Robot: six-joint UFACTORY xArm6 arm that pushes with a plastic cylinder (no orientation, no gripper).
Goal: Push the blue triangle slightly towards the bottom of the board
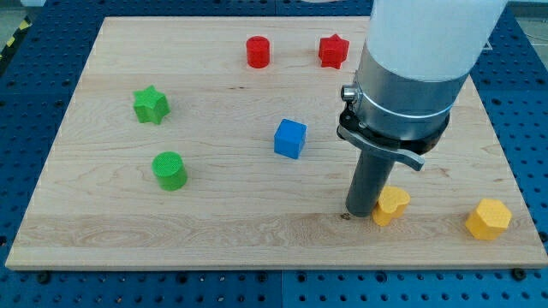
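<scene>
One blue block [289, 138] is the only blue item on view, so it is taken as the task's thing. Its outline reads as squarish rather than triangular, and the shape cannot be confirmed. It sits flat near the middle of the table [86, 214], well apart from every other block.

Handling, as a judgement: it looks like a small, rigid, light piece with smooth faces on smooth wood. It should slide readily under a light push and may turn if pressed off-centre. Nothing about it looks fragile. There is nothing to take hold of it with, so contact belongs on the middle of its face toward the view's top, driving straight toward the view's bottom. A short stroke is enough.

The arm carries no hand, only a dark rod, so there is no opening to report and it holds nothing. The tip [358, 212] rests on the table below and to the view's right of the blue block, clear of it. To push, it would have to pass round to the block's top side.

A yellow block [391, 205] lies just beside the rod on the view's right, possibly touching it. A second yellow block [489, 219] sits farther right. A green cylinder [169, 169] and a green star [151, 104] lie at the view's left. A red cylinder [258, 51] and a red star [333, 50] lie near the top. The arm's body hides part of the table behind it.
</scene>
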